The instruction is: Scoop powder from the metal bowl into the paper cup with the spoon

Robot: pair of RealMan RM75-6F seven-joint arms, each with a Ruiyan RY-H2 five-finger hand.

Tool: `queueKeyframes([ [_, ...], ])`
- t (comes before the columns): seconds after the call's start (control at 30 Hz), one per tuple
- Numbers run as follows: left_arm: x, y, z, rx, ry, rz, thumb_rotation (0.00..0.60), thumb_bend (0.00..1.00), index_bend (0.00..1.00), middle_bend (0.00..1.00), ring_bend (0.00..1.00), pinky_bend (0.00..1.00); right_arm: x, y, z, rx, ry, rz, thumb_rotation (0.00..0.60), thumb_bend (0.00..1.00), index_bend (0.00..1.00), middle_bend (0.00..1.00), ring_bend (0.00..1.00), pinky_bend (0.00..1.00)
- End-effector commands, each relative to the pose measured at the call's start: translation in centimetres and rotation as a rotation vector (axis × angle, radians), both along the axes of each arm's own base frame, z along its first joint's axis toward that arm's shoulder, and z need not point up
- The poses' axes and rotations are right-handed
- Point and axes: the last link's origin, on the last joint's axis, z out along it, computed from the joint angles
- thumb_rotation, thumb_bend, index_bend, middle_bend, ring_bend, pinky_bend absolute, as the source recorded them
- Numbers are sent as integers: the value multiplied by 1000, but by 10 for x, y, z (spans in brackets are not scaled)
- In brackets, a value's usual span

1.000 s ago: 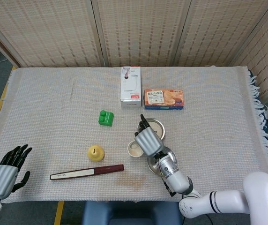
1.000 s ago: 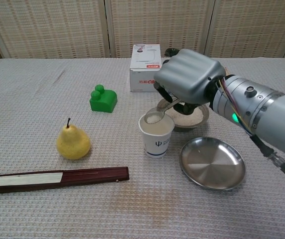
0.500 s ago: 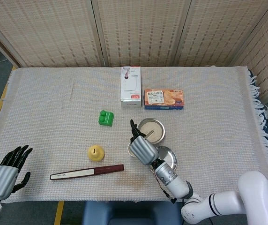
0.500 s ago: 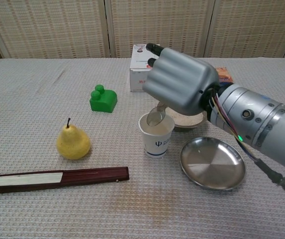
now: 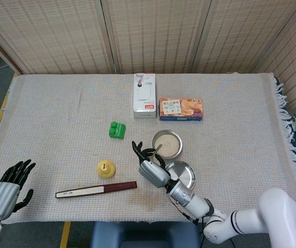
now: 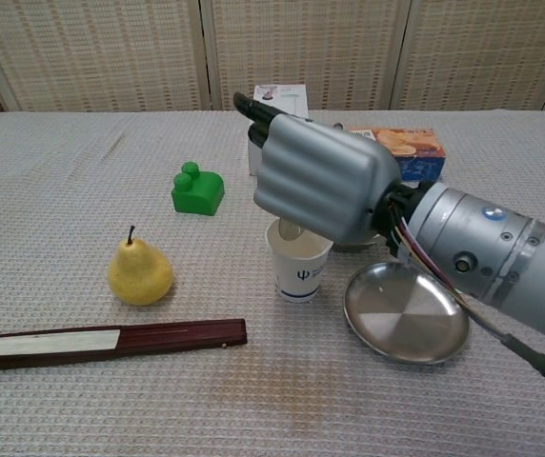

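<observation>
paper cup (image 6: 299, 269) mouth and spoon mostly hidden behind right robot hand (image 6: 320, 181); metal bowl (image 5: 167, 144) hidden in chest view; fan (image 6: 101, 340) cut by left edge.

Right hand (image 6: 322, 181) crowding over paper cup (image 6: 299, 269), empty dish (image 6: 406, 311) just right, pear (image 6: 139, 270) well left

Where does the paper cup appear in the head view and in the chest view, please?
Head view: the paper cup is hidden beneath the right hand, left of the metal bowl.
Chest view: the paper cup stands at the centre, its rim partly covered by the right hand.
Shared landmark: the yellow pear, to the left of the cup in both views.
</observation>
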Motion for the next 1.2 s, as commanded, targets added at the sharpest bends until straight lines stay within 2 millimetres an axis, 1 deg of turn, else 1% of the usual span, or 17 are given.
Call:
queueKeyframes([
  [0.03,0,0,0,-3,-1,0,600,453,0,0,0,124,-2,7,-1,-5,43,49,600,312,874,553,220,66],
  [0.2,0,0,0,-6,-2,-1,600,453,0,0,0,124,-6,12,0,-23,64,51,600,313,870,552,220,66],
  [0.37,0,-1,0,-1,-1,-3,600,453,0,0,0,125,-7,9,8,-45,20,26,600,313,868,553,220,66],
  [0.47,1,-1,0,-3,0,-2,600,453,0,0,0,124,-5,6,17,-40,-69,-29,600,313,867,553,221,66],
  [0.53,1,-1,0,-1,0,-3,600,453,0,0,0,124,-6,1,29,-15,-220,-132,600,313,865,552,221,70],
  [0.57,1,-1,1,-1,-1,-3,600,452,0,0,0,124,-7,0,33,-7,-269,-170,600,313,862,552,221,80],
  [0.63,0,-1,1,0,-1,-2,600,453,0,0,0,124,-16,-5,42,60,-461,-366,600,313,852,552,221,116],
  [0.7,1,-1,1,0,-1,-3,600,453,0,0,0,125,-26,-7,50,154,-611,-544,600,313,844,552,221,138],
  [0.73,1,-2,1,1,-1,-4,600,453,0,0,0,125,-30,-8,55,194,-675,-600,600,313,842,552,222,145],
  [0.8,1,-2,1,2,0,-6,600,453,0,0,0,125,-40,-10,68,262,-799,-665,600,312,841,552,227,153],
  [0.9,1,-2,0,2,3,-4,600,453,0,0,0,124,-56,-9,87,336,-944,-712,600,312,847,552,233,156],
  [0.97,1,-1,0,1,5,-1,600,453,0,0,0,125,-66,-6,95,397,-998,-762,600,312,854,552,238,156],
  [1.0,1,-1,-1,1,6,1,600,453,0,0,0,124,-74,-4,99,427,-1015,-806,600,312,855,552,238,156],
  [1.03,1,-1,-1,2,7,1,600,453,0,0,0,125,-79,-3,100,435,-1015,-829,600,312,854,552,238,156],
  [1.13,1,-1,-1,2,8,1,600,453,0,0,0,124,-83,-2,101,444,-1007,-853,600,312,851,552,238,156],
  [1.2,1,0,-2,0,9,1,600,453,0,0,0,124,-96,2,99,466,-987,-925,600,313,850,552,238,152],
])
